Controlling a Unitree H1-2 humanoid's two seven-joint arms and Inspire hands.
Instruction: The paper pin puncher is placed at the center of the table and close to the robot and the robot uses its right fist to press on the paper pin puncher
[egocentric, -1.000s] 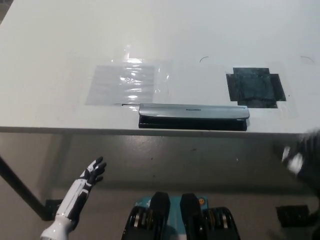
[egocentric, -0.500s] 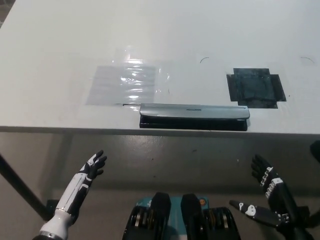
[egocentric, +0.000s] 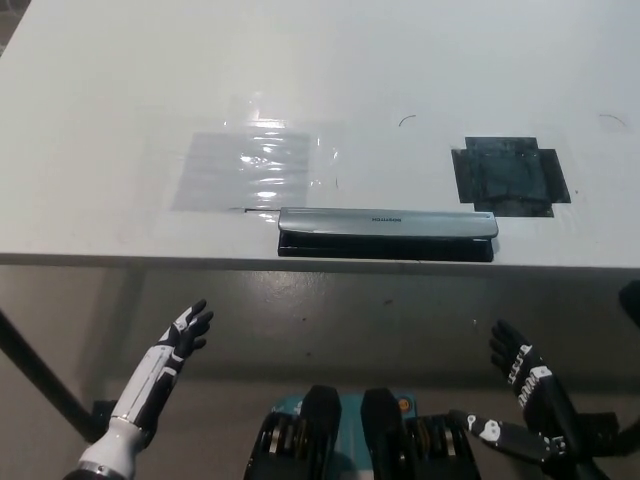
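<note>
Paper pin puncher (egocentric: 386, 233) lies lengthwise along the tabletop's (egocentric: 100, 120) near edge; unclenched right hand (egocentric: 525, 375) waits below, rightward.

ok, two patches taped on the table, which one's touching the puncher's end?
Both: the clear plastic patch's near right corner meets the paper pin puncher at its left end. The black taped patch sits just behind the right end, with no white table showing between.

The table (egocentric: 120, 90) was plain white. The paper pin puncher (egocentric: 387, 233) had a silver top over a black base. A black taped patch (egocentric: 510, 175) and a clear glossy sheet (egocentric: 252, 168) lay on it. The left hand (egocentric: 187, 330) was white with black fingers; the right hand (egocentric: 520, 368) was black with white marks.
</note>
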